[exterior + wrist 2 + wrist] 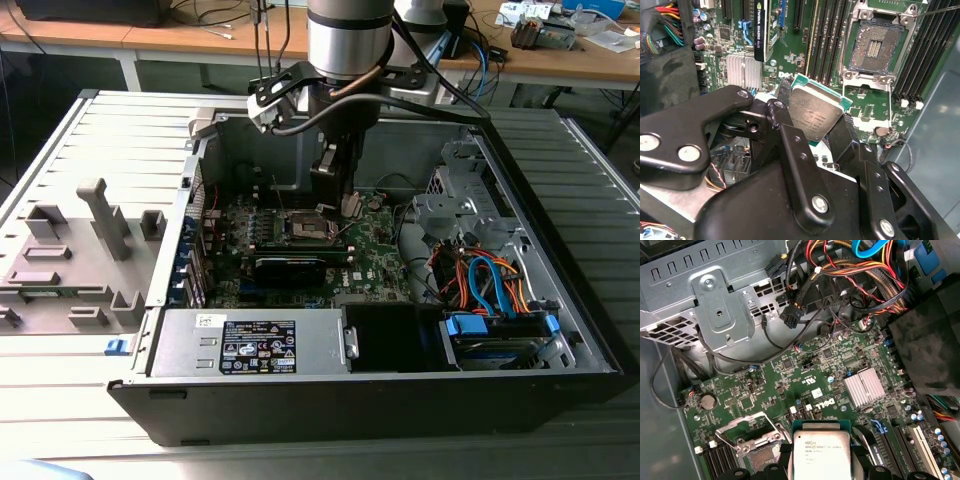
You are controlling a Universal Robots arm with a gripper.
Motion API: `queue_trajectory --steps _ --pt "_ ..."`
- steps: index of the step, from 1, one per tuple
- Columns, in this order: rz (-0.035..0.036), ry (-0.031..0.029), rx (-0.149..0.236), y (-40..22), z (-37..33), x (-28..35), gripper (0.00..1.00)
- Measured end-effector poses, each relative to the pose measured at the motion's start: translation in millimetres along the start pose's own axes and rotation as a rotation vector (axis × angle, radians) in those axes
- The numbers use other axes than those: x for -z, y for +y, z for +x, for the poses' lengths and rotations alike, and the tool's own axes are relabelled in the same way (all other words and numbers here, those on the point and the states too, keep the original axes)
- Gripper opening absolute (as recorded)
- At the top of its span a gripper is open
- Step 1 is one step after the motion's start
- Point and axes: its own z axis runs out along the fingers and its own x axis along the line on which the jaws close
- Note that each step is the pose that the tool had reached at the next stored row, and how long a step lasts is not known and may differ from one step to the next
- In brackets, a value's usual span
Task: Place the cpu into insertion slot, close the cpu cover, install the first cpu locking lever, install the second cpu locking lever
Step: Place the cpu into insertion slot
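Silvery metal tops the cpu [816, 114], which the gripper [809, 123] clamps by two opposite edges between its black fingers [774, 114], the chip's green underside rim showing past the metal. The cpu hangs in the air above the green board [871, 111], clear of it and tilted a little in the second wrist view. The insertion slot [874, 47] lies apart from the chip, its dark pin field bare inside the silvery rim, with rows of memory slots [826, 40] on either side.

In the first wrist view the cpu [821, 456] sits over the board near a ribbed silver heat sink [864, 387]. In the exterior view the arm reaches down into the open computer case [560, 300], which lies on the grey ribbed counter [60, 140]. There the gripper [340, 195] is just beside the insertion slot [308, 228], towards the exterior view's right.
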Motion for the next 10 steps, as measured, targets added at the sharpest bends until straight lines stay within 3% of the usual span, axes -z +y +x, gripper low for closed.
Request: queue_trajectory --steps 10 --pt "0.0003 -0.0006 -0.008 0.0 0.0 -0.4 0.55"
